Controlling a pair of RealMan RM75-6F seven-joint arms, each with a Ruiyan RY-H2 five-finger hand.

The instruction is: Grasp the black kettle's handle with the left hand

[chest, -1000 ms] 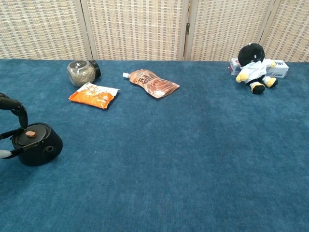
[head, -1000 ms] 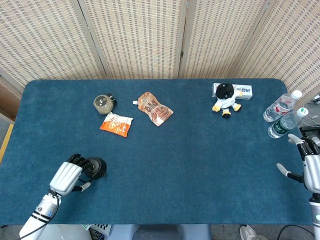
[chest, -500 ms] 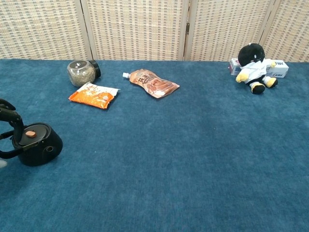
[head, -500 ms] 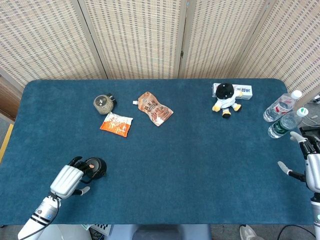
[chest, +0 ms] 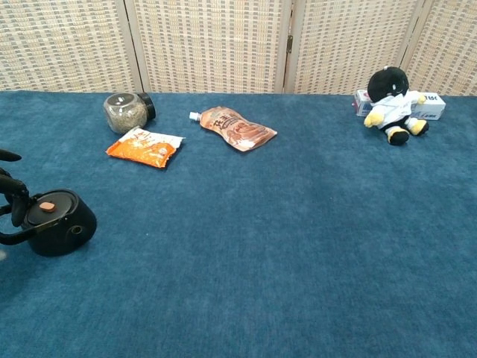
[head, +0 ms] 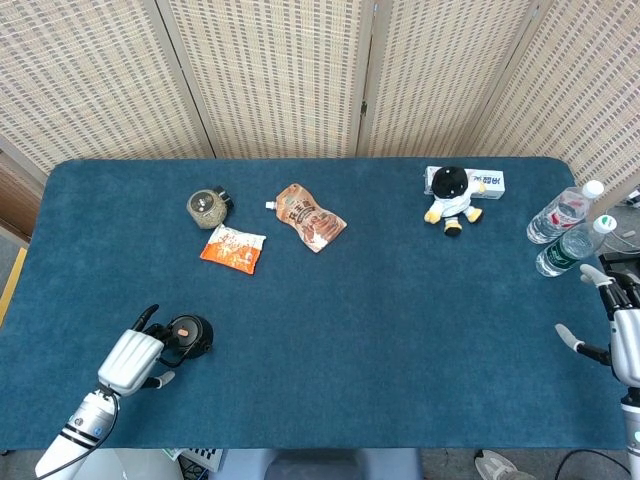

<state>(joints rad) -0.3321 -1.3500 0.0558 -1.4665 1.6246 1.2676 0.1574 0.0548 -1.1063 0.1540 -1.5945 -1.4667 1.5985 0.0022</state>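
Two robot hands show at the near edge of a blue-covered table (head: 400,320), and we place everything else relative to the black kettle (head: 186,335), which sits near the front left corner with an orange knob on its lid. The left hand (head: 131,361) lies just beside the kettle on its left, dark fingers (chest: 10,188) reaching to the handle (chest: 13,221), though we cannot tell whether they grip it. Far to the kettle's right, the right hand (head: 618,330) rests with fingers spread, holding nothing; behind the kettle lie an orange packet (head: 233,248) and a jar (head: 208,207).
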